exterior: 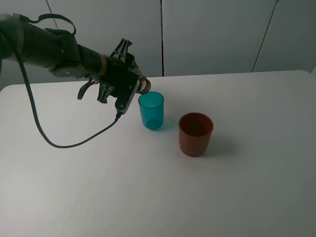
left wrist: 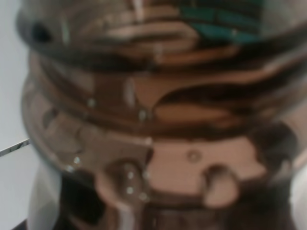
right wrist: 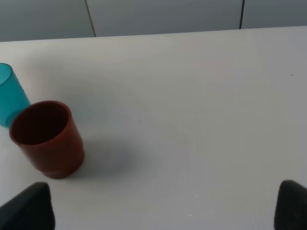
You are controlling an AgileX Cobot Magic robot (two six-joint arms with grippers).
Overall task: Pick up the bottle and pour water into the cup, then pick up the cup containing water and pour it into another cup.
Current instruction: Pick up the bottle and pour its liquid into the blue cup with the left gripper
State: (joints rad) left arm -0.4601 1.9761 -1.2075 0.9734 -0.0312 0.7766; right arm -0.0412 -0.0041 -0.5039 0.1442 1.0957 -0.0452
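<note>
Brownish bottle plastic fills the left wrist view, clenched in the left hand. From the high view the bottle lies tipped well over, its long axis running from that hand toward the cup, with the bare neck just at the teal rim's near-left edge. I cannot tell whether water is running. Another cup, the red one, stands near the teal one on its far side from the left hand, on the desk. The right hand hangs released, nearer the red cup.

The bottle is brownish, the cup teal, another cup dark-red.
</note>
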